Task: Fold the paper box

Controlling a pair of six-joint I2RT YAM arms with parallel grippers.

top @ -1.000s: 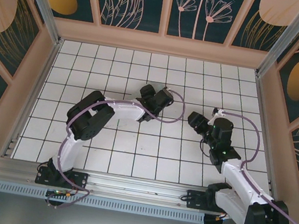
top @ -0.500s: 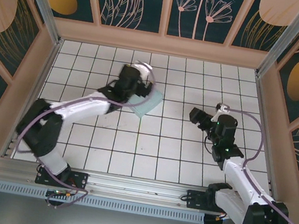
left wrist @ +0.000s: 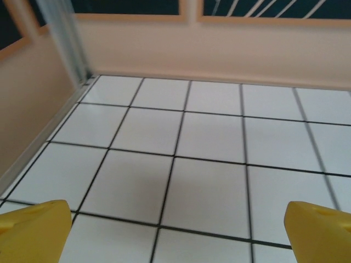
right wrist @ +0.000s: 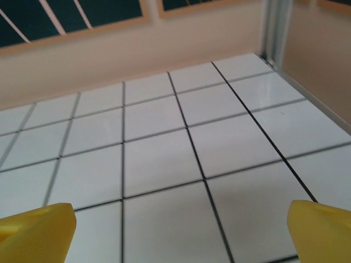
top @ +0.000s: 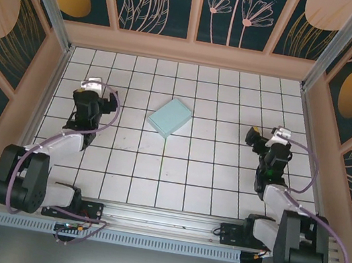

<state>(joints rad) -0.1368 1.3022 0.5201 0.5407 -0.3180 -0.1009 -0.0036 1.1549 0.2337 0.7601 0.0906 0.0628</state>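
Looking down from the top camera, I saw the box [top: 170, 117] lying flat on the tiled table [top: 174, 179], closed into a slim mint rectangle. It sat a little left of centre and towards the far half of the tiles. It lay askew to the grid: its long axis ran on a diagonal, from the near-left up to the far-right, so one short end pointed at the far right corner and the other back towards the left arm's side. Nothing touched it.

The left claw [top: 94, 94] hung near the left wall, well apart from the box, and the right claw [top: 257, 136] hung near the right wall, also well apart. The box lay between them, somewhat nearer the left one.

On the left wrist camera the left claw [left wrist: 175, 235] stood wide apart, its yellow fingertips [left wrist: 33, 233] at the frame's bottom corners with bare tiles between them. The right wrist camera showed the same for the right claw [right wrist: 178, 233]: fingertips [right wrist: 321, 230] spread wide, holding nothing, bare tiles ahead.
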